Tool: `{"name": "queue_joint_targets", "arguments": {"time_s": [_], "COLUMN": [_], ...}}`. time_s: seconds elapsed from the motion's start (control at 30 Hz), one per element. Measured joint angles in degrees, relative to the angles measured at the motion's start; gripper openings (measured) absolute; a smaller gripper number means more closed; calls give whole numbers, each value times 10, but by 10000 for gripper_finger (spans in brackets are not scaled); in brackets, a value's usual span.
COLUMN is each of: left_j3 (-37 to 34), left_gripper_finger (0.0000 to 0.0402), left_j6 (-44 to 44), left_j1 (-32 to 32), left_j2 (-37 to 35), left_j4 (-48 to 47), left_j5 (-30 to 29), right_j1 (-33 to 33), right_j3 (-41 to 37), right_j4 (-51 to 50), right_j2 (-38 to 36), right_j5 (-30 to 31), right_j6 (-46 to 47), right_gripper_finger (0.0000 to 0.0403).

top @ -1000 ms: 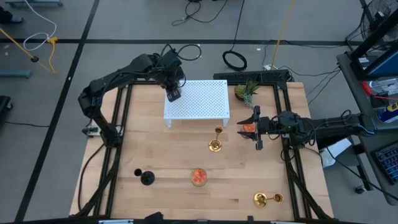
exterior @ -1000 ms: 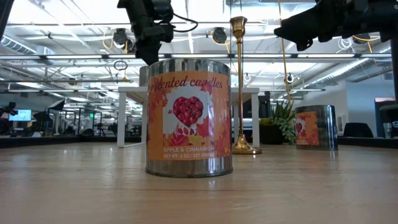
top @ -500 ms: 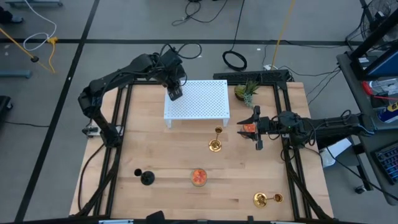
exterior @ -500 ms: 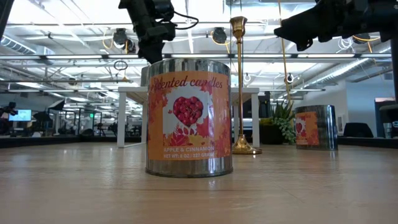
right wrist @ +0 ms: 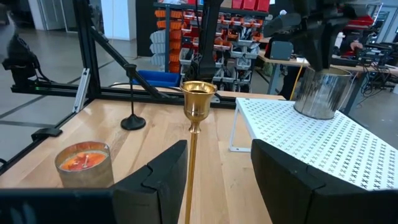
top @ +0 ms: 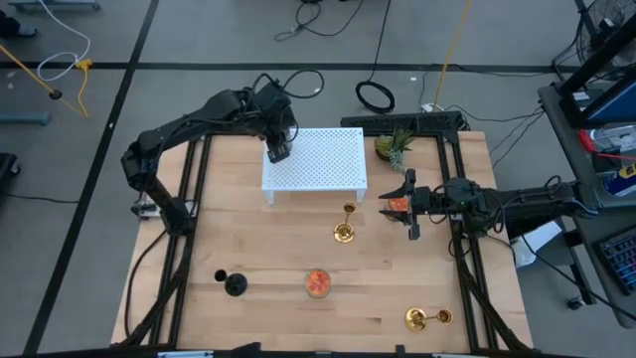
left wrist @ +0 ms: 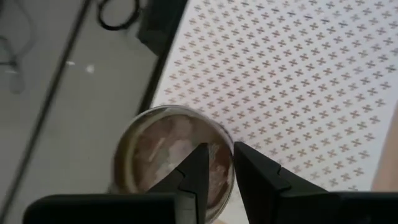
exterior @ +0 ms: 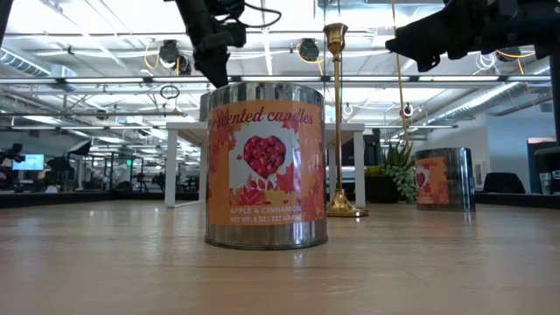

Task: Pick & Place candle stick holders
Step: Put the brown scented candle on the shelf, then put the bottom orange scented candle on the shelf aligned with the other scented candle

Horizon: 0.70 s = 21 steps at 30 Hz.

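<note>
The grey cup (left wrist: 163,155) stands on the far-left corner of the white perforated stand (top: 320,161). My left gripper (left wrist: 233,165) hovers over it, pointing down, open by a narrow gap. My right gripper (top: 411,206) waits open above the table's right side, over an orange cup (top: 397,205) that stands on the table. Another orange cup (top: 318,282) stands near the front. One gold stemmed holder (top: 344,224) is upright, and another (top: 425,318) stands upright too. The black stemmed holder (top: 233,283) stands at front left. My left gripper's fingers come from above and straddle the grey cup's rim (left wrist: 229,149), one over the inside and one outside. I cannot tell whether they touch it. The cup stands upright on the stand.
A small green potted plant (top: 394,147) sits at the stand's far right. Black frame rails (top: 189,229) run along the table's left and right sides. Bare wood lies between the stand and the front holders.
My left gripper has risen a little over the stand's far-left corner. The grey cup has stayed on the stand.
</note>
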Motion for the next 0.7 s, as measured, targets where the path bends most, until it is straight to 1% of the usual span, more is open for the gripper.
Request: {"name": "queue_joint_targets", "arguments": {"time_s": [0.07,0.2,0.37,0.47,0.53,0.7], "left_j3": [0,0,0,0,0,-14], "left_gripper_finger": [83,82,81,81,81,81], "left_j6": [0,-4,-25,-59,-78,-80], "left_j1": [-7,-22,-61,-94,-128,-223], "left_j2": [-13,-45,-92,-119,-133,-146], "left_j4": [0,-1,-3,-7,-6,0], "left_j5": [-15,-13,-10,-5,0,-16], "right_j1": [0,0,0,0,0,8], "right_j3": [0,0,0,0,0,0], "right_j4": [0,-1,0,0,-2,-35], "right_j2": [0,0,0,0,0,3], "right_j5": [0,0,0,0,-1,-1], "right_j6": [0,0,0,1,13,21], "right_gripper_finger": [178,178,178,178,178,178]}}
